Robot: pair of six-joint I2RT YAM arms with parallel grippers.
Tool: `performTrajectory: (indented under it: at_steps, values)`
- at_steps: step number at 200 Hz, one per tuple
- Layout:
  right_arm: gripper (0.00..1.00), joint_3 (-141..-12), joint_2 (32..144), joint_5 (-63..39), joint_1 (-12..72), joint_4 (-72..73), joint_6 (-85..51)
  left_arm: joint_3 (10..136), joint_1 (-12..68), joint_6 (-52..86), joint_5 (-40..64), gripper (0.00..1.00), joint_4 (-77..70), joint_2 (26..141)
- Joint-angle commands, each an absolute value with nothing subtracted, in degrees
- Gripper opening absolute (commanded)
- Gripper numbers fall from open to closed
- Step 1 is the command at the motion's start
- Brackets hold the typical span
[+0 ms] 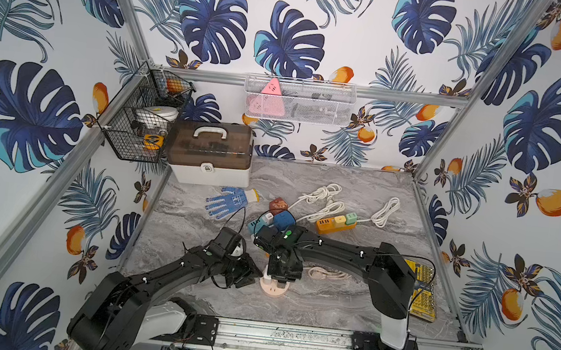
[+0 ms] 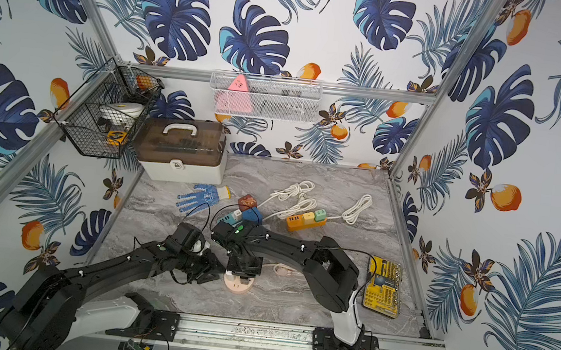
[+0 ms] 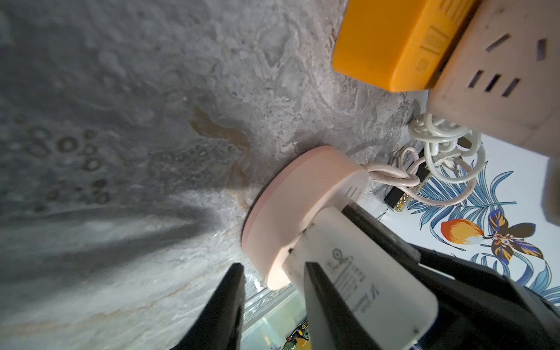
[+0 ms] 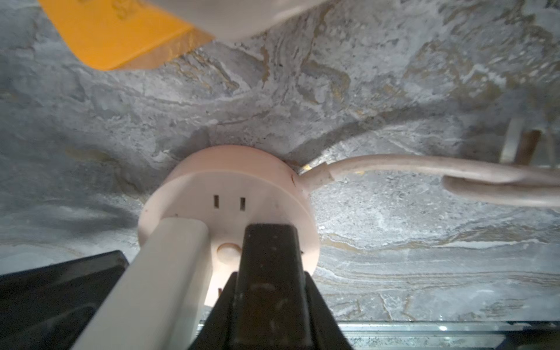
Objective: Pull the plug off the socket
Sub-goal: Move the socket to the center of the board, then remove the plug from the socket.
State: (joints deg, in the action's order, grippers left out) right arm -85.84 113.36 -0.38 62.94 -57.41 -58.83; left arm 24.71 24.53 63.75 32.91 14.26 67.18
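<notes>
Two risks: the left hand [image 3: 272, 264], narrow and empty, has the white plug [image 3: 363, 272] beside it, not inside, so it may close on nothing. The pink socket [image 1: 274, 291], at 6 o'clock on the surface [image 1: 346, 310], may lift if the right hand [image 4: 269, 236], clamped tight and gripping its black plug, slips. Prongs are hidden.

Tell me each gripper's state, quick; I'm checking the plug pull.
Left gripper: jaws apart beside white plug; no clear grip.
Right gripper: closed on black plug in pink socket.
</notes>
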Motion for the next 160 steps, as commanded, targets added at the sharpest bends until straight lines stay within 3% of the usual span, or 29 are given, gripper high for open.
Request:
performTrajectory:
  at_steps: [1,143,160]
  values:
    - [0.02,-85.2,114.6,-1.6,62.9,-52.7,-55.9,23.7,24.8,65.4,30.2,0.39,12.7,67.1]
    - [0.00,-87.3,112.4,-5.0,62.3,-53.4,-52.9,23.9,29.1,66.1,28.9,0.40,8.0,71.2]
    - [0.00,-87.3,111.9,-6.1,61.7,-53.4,-52.9,24.0,29.6,65.4,26.8,0.36,10.7,71.4]
